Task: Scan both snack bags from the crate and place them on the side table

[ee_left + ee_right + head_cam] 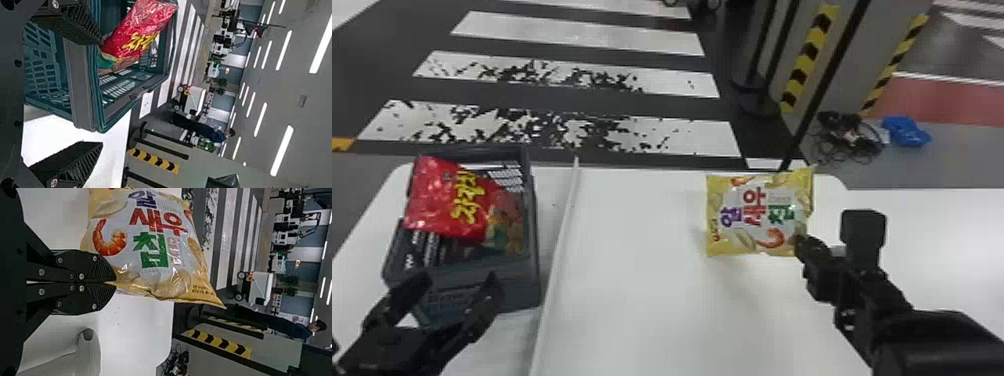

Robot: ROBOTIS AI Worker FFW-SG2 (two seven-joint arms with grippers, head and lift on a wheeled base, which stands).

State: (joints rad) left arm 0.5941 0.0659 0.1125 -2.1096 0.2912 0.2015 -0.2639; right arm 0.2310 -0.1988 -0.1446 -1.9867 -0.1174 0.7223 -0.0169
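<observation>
Right pincer (116, 282): shut on one edge of the yellow snack bag (145, 243), near a corner; the bag extends beyond the fingertips, over the white desk (632, 310). Contact between bag and desk: cannot tell. Handling estimate: light, soft, puffed with air, contents probably brittle; the film likely slides if pinched loosely, and a hard squeeze on the body may crush the chips. Best hold judged to be the flat edge seal, as here; one-edge hold probably lets the bag swing or twist, so slow turns advised. Left pincer (102, 92): wide, nothing between its fingers; the near wall of the crate (519, 290) is close by. Red snack bag (449, 200) lies tilted in the crate, ahead of that pincer and partly over the rim. Expected to be similarly light and slippery; a raised edge or corner looks the better grip, the rim being a possible snag. Materials: both bags glossy, creased printed film, pillow-shaped, sharp-cornered; yellow one with a pale front, shrimp picture and coloured lettering. Crate stiff, dark grey plastic, perforated walls. Desk smooth, matte, with a slim raised strip (559, 250) between the two pincers. Left finger pads black, ribbed, wedge-shaped.
</observation>
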